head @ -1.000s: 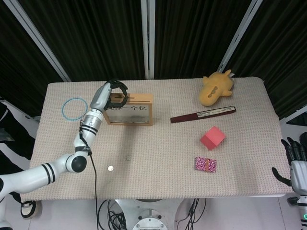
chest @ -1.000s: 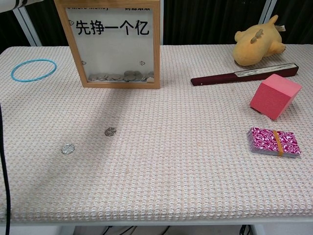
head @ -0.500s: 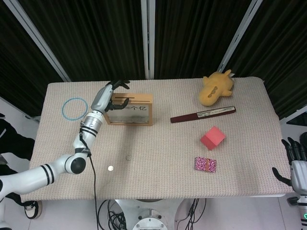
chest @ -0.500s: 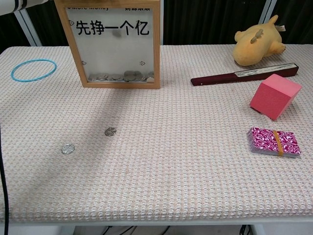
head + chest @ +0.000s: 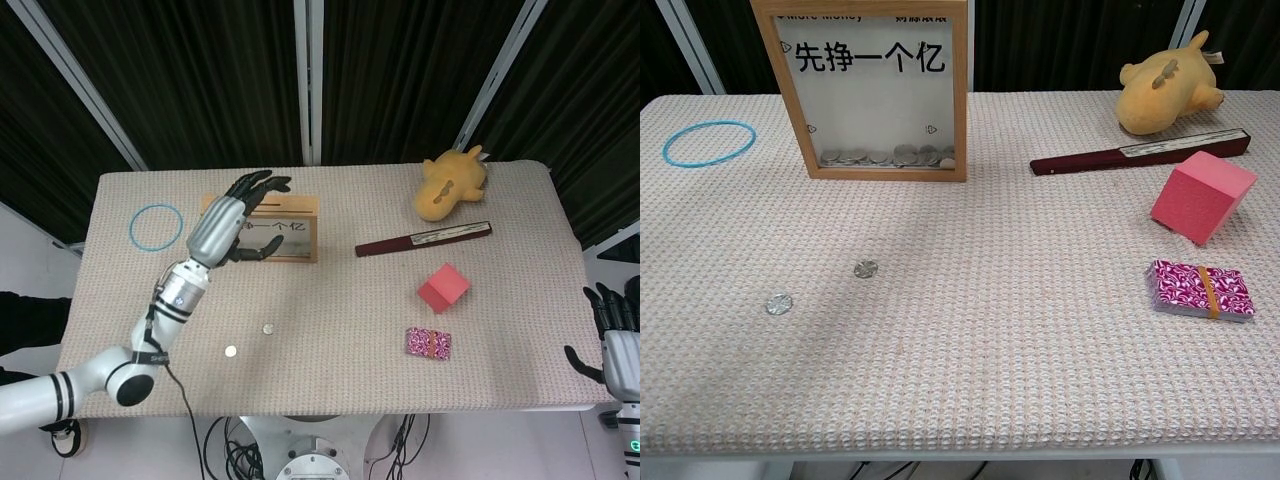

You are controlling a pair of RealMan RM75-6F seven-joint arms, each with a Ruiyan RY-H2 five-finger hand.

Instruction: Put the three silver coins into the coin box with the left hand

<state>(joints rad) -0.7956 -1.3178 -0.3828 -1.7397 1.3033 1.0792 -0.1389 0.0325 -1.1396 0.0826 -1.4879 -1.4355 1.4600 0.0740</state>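
Note:
The wooden-framed coin box point(image 5: 272, 229) point(image 5: 878, 90) stands upright at the back left of the table, with several coins lying at its bottom. Two silver coins lie on the cloth in front of it: one point(image 5: 267, 329) point(image 5: 866, 268) nearer the middle, the other point(image 5: 231, 351) point(image 5: 779, 304) further left and nearer the front edge. My left hand point(image 5: 232, 219) is raised in front of the box's left part, fingers spread, holding nothing. It shows only in the head view. My right hand point(image 5: 618, 345) hangs off the table's right edge, fingers apart and empty.
A blue ring point(image 5: 155, 225) point(image 5: 708, 142) lies at the back left. A yellow plush toy point(image 5: 452, 182), a dark folded fan point(image 5: 423, 240), a pink cube point(image 5: 443, 287) and a pink patterned card pack point(image 5: 428, 342) occupy the right half.
My left hand has lifted away from the top of the coin box toward the front and opened its fingers. More coins now lie in the box's bottom.

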